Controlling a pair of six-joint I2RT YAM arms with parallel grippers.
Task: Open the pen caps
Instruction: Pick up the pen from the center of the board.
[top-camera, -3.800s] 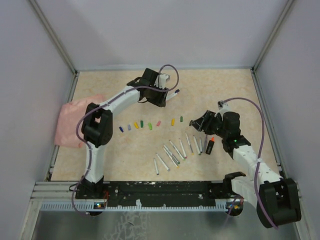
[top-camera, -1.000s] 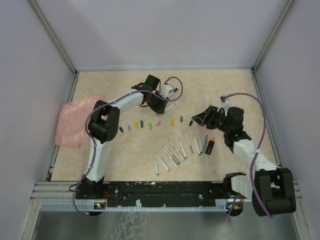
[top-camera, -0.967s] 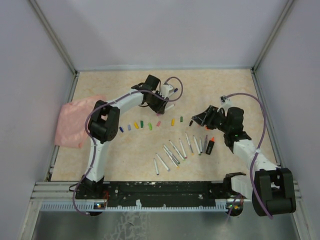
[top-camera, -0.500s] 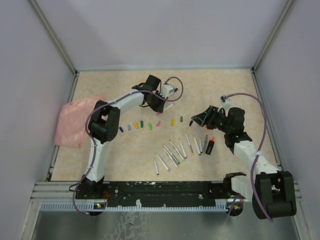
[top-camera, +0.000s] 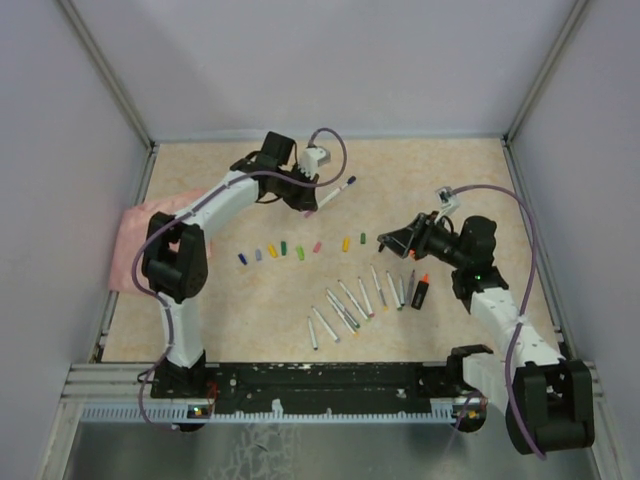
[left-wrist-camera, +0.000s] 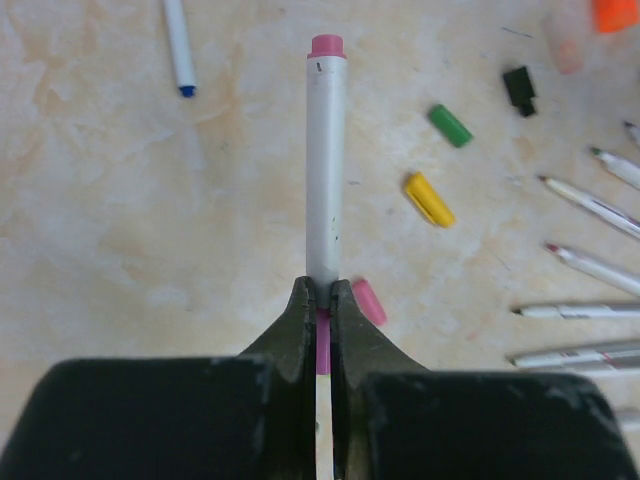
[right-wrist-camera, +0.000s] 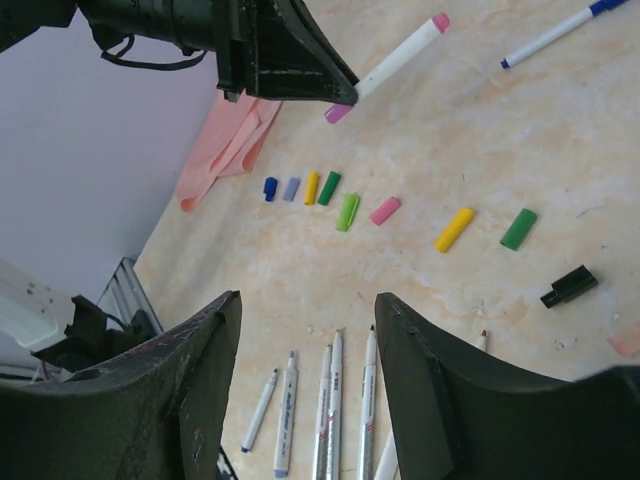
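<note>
My left gripper (left-wrist-camera: 322, 296) is shut on the capped end of a white pen (left-wrist-camera: 325, 170), held above the table, with its pink cap (left-wrist-camera: 326, 45) at the fingers. The same pen (right-wrist-camera: 395, 62) juts from the left gripper's fingers (right-wrist-camera: 300, 70) in the right wrist view. Loose pen caps lie in a row: blue (top-camera: 242, 258), yellow (top-camera: 272, 250), pink (top-camera: 318, 246), green (top-camera: 362, 238). My right gripper (right-wrist-camera: 308, 300) hangs open and empty above uncapped pens (right-wrist-camera: 333, 410), right of the row (top-camera: 392, 240).
A fan of uncapped pens (top-camera: 350, 300) and a dark highlighter with an orange tip (top-camera: 420, 290) lie near the right arm. A blue-tipped pen (left-wrist-camera: 179, 50) lies apart at the back. A pink cloth (top-camera: 150, 240) sits at the left edge.
The left gripper has shut on the pink-capped pen and drawn back and to the left with it. The right gripper has stayed open and risen.
</note>
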